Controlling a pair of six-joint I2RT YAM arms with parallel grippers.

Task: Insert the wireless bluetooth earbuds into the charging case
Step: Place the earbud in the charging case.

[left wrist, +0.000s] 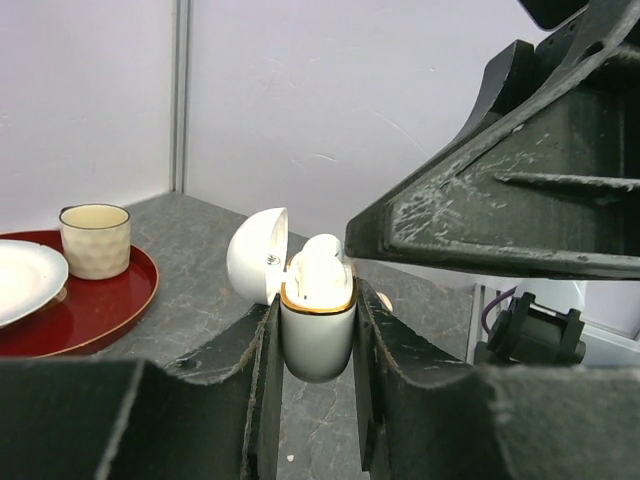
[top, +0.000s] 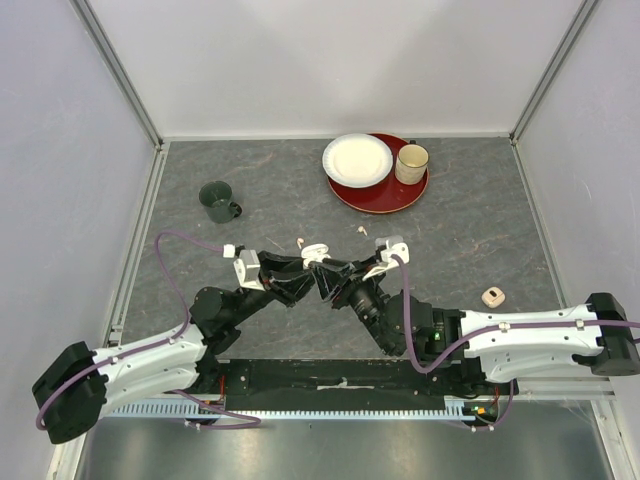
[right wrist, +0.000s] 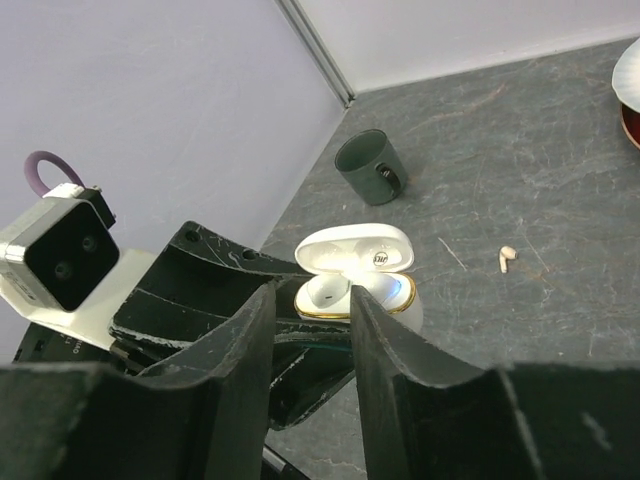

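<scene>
My left gripper (left wrist: 315, 305) is shut on the white charging case (left wrist: 317, 340), which stands upright above the table with its lid (left wrist: 257, 255) swung open. No earbud sits in the case's gold-rimmed mouth. From the right wrist view, the same empty case (right wrist: 405, 298) shows just beyond my right gripper (right wrist: 312, 295), whose jaws stand apart with nothing between them. An earbud (right wrist: 507, 259) lies loose on the table past the case. From above, the two grippers meet at the case (top: 318, 252), and two loose earbuds (top: 360, 229) (top: 301, 243) lie close by.
A dark green mug (top: 218, 201) stands at the back left. At the back, a red tray (top: 385, 198) carries a white plate (top: 357, 160) and a beige cup (top: 411, 163). A small beige object (top: 492, 296) lies near the right arm. Walls enclose the table.
</scene>
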